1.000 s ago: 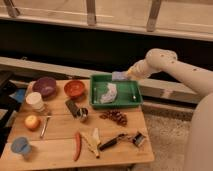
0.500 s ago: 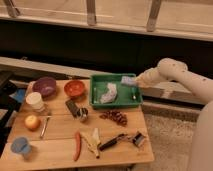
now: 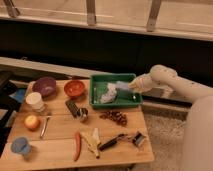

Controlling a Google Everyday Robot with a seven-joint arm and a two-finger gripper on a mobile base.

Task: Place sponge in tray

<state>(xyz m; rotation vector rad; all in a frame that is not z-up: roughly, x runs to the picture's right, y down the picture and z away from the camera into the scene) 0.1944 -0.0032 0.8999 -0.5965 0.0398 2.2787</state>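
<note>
Sponge placement, gripper low over right end of green tray.

Gripper [image 3: 131, 86] is seen at the right end of the green tray [image 3: 100, 79], just above its floor; finger opening cannot be told. A pale blue sponge [image 3: 123, 85] is seen touching the gripper on its left, inside the tray's walls; whether it is gripped or resting on the floor cannot be told. A crumpled white cloth [image 3: 107, 93] lies further left in the same tray, so the right end is judged to have been chosen for its free floor. Below the gripper, outside the tray, a cluster of grapes [image 3: 116, 117] rests on the wooden table [image 3: 60, 150]. Well to the left an orange bowl [image 3: 74, 88] and purple bowl [image 3: 44, 86] are set apart from the work. Task is judged nearly done.
</note>
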